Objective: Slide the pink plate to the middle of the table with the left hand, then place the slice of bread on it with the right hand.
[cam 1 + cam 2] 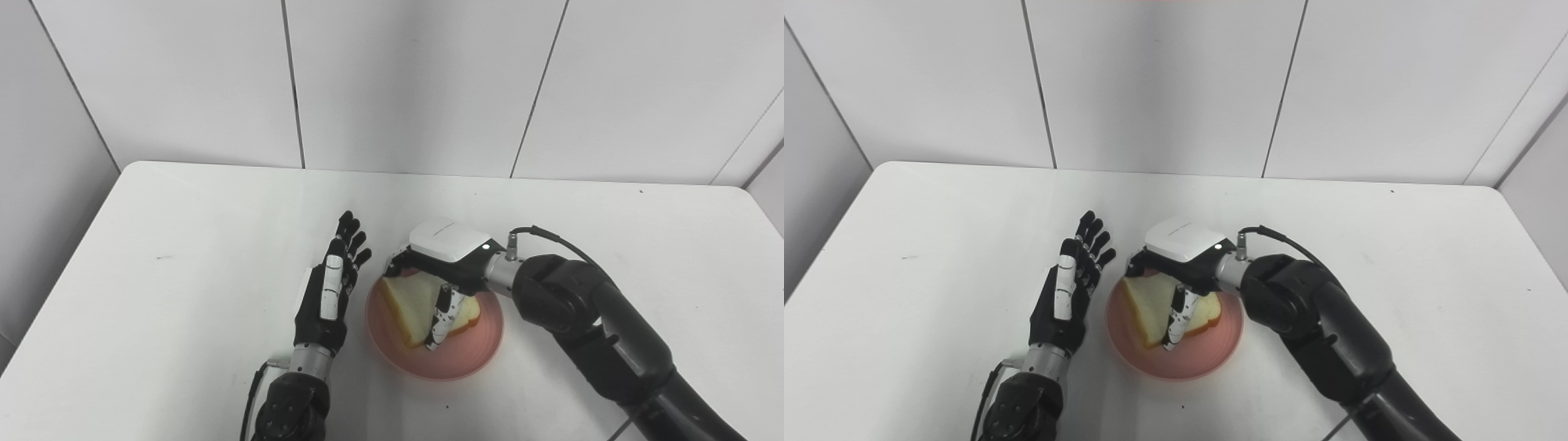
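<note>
The pink plate (456,360) sits on the white table, near the middle and towards the front edge. The slice of bread (409,304) lies on it, tilted, with its pale face up and its crust showing along the left and front edges. My right hand (448,252) reaches in from the right and is closed on the slice. Its thumb (442,318) lies across the front of the bread and its fingers are behind the far edge. My left hand (331,289) is open with straight fingers. It stands edge-on just left of the plate's rim and holds nothing.
The white table (184,245) runs back to a white panelled wall (398,79). My right forearm (612,331) crosses the front right of the table. A few small dark specks mark the tabletop.
</note>
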Robot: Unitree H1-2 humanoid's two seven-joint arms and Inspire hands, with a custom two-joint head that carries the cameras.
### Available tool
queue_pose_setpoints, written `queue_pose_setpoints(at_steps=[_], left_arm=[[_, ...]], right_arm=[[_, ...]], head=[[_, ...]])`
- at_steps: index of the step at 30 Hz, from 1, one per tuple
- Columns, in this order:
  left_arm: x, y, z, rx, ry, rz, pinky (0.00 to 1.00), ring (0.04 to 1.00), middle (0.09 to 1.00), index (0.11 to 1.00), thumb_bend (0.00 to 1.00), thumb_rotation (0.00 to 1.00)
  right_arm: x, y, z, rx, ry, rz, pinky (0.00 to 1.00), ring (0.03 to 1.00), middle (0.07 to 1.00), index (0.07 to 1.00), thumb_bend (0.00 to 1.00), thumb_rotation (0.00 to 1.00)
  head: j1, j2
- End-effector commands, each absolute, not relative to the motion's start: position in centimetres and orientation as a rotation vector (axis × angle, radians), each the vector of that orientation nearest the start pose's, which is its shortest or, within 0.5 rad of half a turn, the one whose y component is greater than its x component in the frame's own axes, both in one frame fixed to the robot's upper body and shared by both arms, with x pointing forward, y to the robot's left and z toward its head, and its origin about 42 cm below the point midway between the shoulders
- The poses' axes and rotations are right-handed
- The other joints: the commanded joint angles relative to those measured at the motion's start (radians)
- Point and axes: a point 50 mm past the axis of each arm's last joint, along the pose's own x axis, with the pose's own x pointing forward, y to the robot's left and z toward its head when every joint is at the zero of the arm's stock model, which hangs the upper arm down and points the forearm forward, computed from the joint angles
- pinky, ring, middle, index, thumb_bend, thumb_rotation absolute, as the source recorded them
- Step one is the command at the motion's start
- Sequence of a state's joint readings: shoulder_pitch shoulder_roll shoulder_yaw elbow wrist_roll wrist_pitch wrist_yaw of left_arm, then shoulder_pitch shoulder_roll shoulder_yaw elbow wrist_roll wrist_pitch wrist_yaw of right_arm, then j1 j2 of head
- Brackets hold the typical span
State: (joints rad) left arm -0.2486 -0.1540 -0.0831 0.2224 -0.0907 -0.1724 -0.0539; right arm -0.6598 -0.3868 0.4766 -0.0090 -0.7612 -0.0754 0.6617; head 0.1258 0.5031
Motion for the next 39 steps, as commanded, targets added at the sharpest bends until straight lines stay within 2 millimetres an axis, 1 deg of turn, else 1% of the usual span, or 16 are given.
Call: queue_pose_setpoints(at_steps=[1, 4, 7, 10, 15, 18, 25, 28, 30, 32, 34, 35, 36, 37, 38, 39], left_arm=[[35.9, 9.6, 14.9, -0.227, -0.255, -0.237, 0.94, 0.987, 0.998, 0.96, 0.74, 1.0], [35.8, 9.7, 15.0, -0.217, -0.257, -0.235, 0.92, 0.984, 0.996, 0.96, 0.74, 1.0], [35.8, 9.8, 15.0, -0.224, -0.254, -0.239, 0.94, 0.987, 0.996, 0.96, 0.74, 1.0], [35.7, 9.9, 15.0, -0.228, -0.252, -0.241, 0.94, 0.988, 0.997, 0.961, 0.74, 1.0], [35.7, 10.0, 15.1, -0.224, -0.257, -0.243, 0.92, 0.986, 0.999, 0.962, 0.74, 1.0], [35.6, 10.1, 15.1, -0.22, -0.252, -0.244, 0.93, 0.986, 0.998, 0.963, 0.74, 1.0], [35.4, 10.5, 15.3, -0.216, -0.246, -0.244, 0.96, 0.985, 0.997, 0.966, 0.73, 1.0], [35.3, 10.7, 15.3, -0.227, -0.245, -0.253, 0.97, 0.996, 1.0, 0.969, 0.73, 1.0], [35.2, 10.8, 15.3, -0.229, -0.246, -0.254, 0.98, 0.994, 1.0, 0.969, 0.73, 1.0], [35.2, 10.9, 15.3, -0.226, -0.248, -0.25, 0.97, 0.99, 1.0, 0.965, 0.72, 1.0], [35.2, 11.1, 15.3, -0.223, -0.251, -0.252, 0.97, 0.989, 1.0, 0.965, 0.72, 1.0], [35.2, 11.2, 15.2, -0.221, -0.249, -0.255, 0.98, 0.992, 1.0, 0.965, 0.72, 1.0], [35.2, 11.2, 15.2, -0.221, -0.247, -0.257, 0.98, 0.996, 1.0, 0.966, 0.72, 1.0], [35.1, 11.3, 15.1, -0.219, -0.245, -0.257, 0.98, 0.998, 1.0, 0.967, 0.72, 1.0], [35.1, 11.3, 15.1, -0.216, -0.245, -0.258, 0.97, 0.999, 1.0, 0.968, 0.72, 1.0], [35.1, 11.4, 15.1, -0.217, -0.246, -0.259, 0.97, 0.999, 1.0, 0.969, 0.72, 1.0]], right_arm=[[41.4, -14.8, 29.0, -1.499, -0.452, 0.795, 0.71, 0.791, 0.812, 0.739, 0.86, 0.33], [41.1, -15.2, 29.4, -1.498, -0.445, 0.794, 0.75, 0.831, 0.845, 0.772, 0.89, 0.33], [40.6, -15.7, 29.6, -1.5, -0.432, 0.791, 0.83, 0.886, 0.878, 0.821, 0.93, 0.32], [40.2, -16.1, 29.8, -1.495, -0.421, 0.791, 0.89, 0.918, 0.899, 0.858, 0.96, 0.32], [39.6, -17.2, 29.9, -1.489, -0.419, 0.79, 0.94, 0.941, 0.915, 0.886, 0.97, 0.33], [39.2, -18.1, 29.9, -1.466, -0.409, 0.784, 0.96, 0.949, 0.918, 0.897, 0.97, 0.34], [38.2, -20.0, 29.6, -1.347, -0.401, 0.743, 0.96, 0.947, 0.928, 0.913, 0.98, 0.31], [37.9, -21.4, 28.5, -1.195, -0.4, 0.681, 0.96, 0.963, 0.958, 0.937, 0.98, 0.31], [37.4, -22.2, 27.6, -1.091, -0.403, 0.623, 0.92, 0.97, 0.984, 0.954, 0.93, 0.32], [37.1, -22.7, 26.8, -1.006, -0.418, 0.573, 0.85, 0.975, 0.997, 0.99, 0.88, 0.35], [36.8, -23.2, 25.6, -0.883, -0.433, 0.532, 0.82, 0.983, 1.0, 0.998, 0.85, 0.39], [36.7, -23.5, 24.8, -0.799, -0.432, 0.512, 0.83, 0.994, 1.0, 0.999, 0.82, 0.46], [36.6, -23.7, 24.3, -0.741, -0.431, 0.498, 0.85, 0.998, 1.0, 1.0, 0.79, 0.57], [36.4, -23.7, 23.7, -0.686, -0.429, 0.488, 0.86, 0.999, 1.0, 1.0, 0.77, 0.63], [36.3, -23.8, 23.3, -0.639, -0.421, 0.478, 0.88, 1.0, 1.0, 1.0, 0.77, 0.69], [36.0, -23.8, 22.7, -0.593, -0.408, 0.473, 0.89, 1.0, 1.0, 1.0, 0.77, 0.7]], head=[[0.001, 0.001], [-0.001, 0.002], [-0.003, 0.004], [-0.006, 0.005], [-0.011, 0.005], [-0.014, 0.003], [-0.026, 0.005], [-0.029, 0.007], [-0.03, 0.008], [-0.029, 0.008], [-0.03, 0.006], [-0.03, 0.003], [-0.029, 0.003], [-0.024, 0.002], [-0.024, 0.002], [-0.022, 0.001]])
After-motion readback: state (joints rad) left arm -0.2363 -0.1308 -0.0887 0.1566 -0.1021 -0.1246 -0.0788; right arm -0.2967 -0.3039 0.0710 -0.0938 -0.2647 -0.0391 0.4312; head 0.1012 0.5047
